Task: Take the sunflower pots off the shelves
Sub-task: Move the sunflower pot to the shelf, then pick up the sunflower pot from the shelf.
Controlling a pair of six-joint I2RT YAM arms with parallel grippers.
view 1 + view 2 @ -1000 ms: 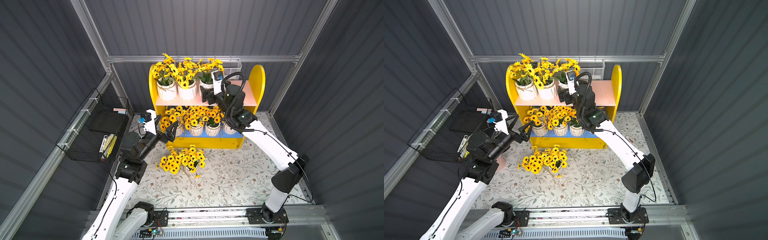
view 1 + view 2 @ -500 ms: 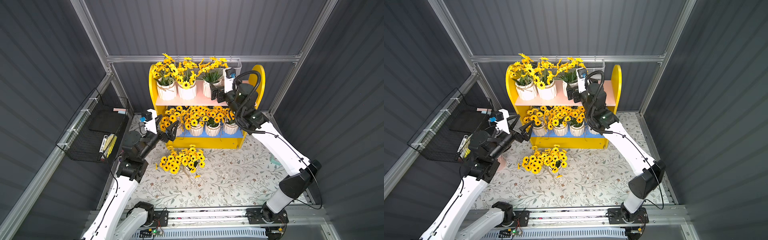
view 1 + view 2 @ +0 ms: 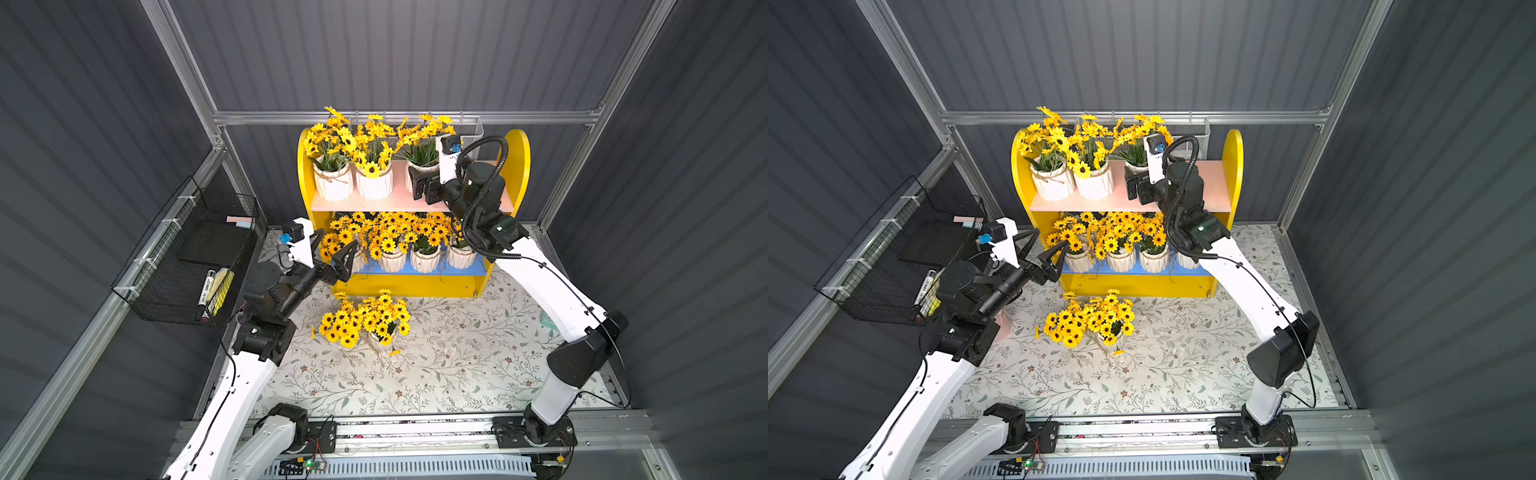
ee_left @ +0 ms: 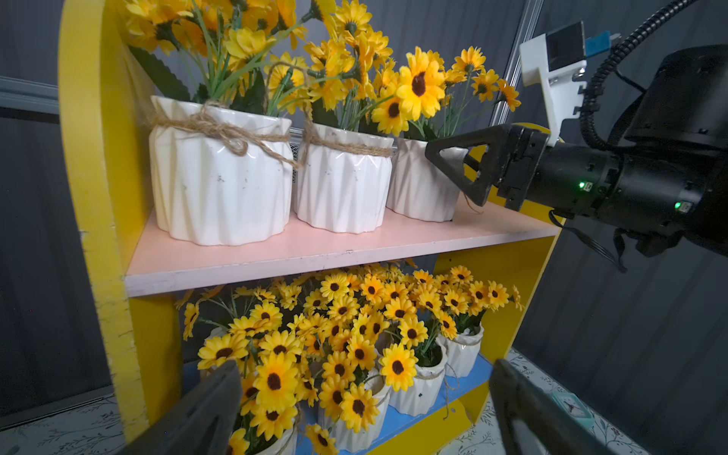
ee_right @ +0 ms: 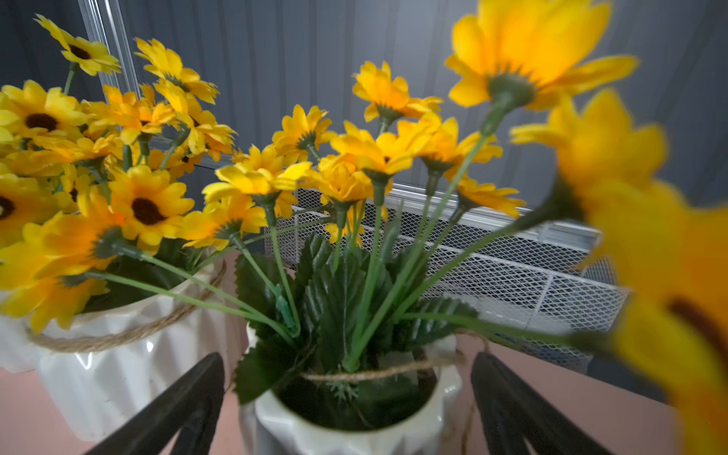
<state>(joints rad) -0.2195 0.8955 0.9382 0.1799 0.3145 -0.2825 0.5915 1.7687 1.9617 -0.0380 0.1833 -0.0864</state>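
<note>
Pots (image 3: 374, 185) are sitting mostly on the shelves (image 3: 517, 166): three are standing in a row on the pink board (image 3: 395, 203), four are crowding together on the blue board (image 3: 473, 270) beneath, their blooms overlapping, and just two, the floor pots (image 3: 378, 337), are resting on the mat (image 3: 457, 353) just in front of the unit. Judging by that count, the job is only getting started, with two pots off and seven waiting. The right gripper (image 5: 346, 358) is reaching in at pink-board height and straddling the right top pot (image 5: 354, 425). Its fingers (image 5: 189, 398) are standing wide, one on each side of the white body with a gap showing on both sides, so nothing is being held yet and closing looks like the step in hand. The left gripper (image 3: 336, 245) is hovering at the left end of the blue board, near the leftmost pot there, its fingers also spreading wide and carrying nothing. Further out, a wire basket (image 3: 187, 257) is hanging on the left wall and a mesh basket (image 3: 469, 129) is sitting behind the top row; neither is playing any part.
</note>
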